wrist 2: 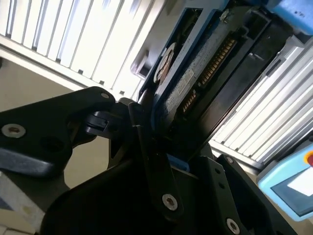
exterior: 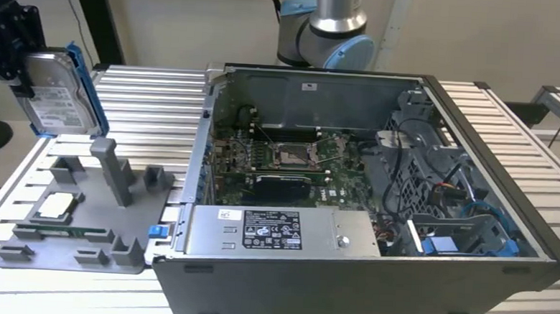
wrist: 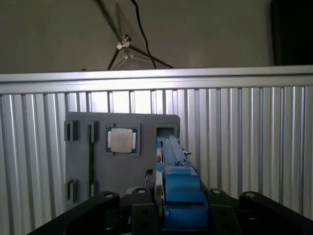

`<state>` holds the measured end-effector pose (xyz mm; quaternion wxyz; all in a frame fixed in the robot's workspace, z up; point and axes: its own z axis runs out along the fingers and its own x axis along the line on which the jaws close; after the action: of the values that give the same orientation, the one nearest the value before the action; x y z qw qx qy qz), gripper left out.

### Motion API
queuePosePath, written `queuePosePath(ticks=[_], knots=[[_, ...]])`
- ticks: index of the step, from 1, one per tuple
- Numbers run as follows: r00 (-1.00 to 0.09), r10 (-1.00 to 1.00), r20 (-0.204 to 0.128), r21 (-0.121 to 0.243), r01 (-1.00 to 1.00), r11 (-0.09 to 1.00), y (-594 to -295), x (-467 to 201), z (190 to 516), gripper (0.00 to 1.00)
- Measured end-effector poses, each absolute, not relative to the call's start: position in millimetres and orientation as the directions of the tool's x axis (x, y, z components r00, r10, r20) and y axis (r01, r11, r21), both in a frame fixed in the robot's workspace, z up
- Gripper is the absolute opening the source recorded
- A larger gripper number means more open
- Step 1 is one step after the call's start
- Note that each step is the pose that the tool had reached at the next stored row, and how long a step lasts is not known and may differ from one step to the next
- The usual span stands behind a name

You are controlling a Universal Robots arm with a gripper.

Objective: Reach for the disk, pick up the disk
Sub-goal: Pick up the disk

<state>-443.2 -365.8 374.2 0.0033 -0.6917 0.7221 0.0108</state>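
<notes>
The claw [exterior: 20,71] is clamped on the disk [exterior: 61,102], held upright above the grey holder [exterior: 95,212] on the table [exterior: 144,99]. The print on the disk's white label is too small to read.

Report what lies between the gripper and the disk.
Nothing lies between them. In the exterior view, the gripper is clamped directly on the disk, holding it in the air above the grey fixture.

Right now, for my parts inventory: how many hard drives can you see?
1: the disk, in its blue bracket, is held upright in the claw above the grey tray at the exterior view's left. The computer case could hide another.
</notes>
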Motion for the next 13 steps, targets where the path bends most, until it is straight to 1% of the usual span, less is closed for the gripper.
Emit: queuePosePath(ticks=[13], knots=[[-0.038, -0.999, -0.02, 0.011, -0.999, 0.038, -366, -443, 417, 0.0]])
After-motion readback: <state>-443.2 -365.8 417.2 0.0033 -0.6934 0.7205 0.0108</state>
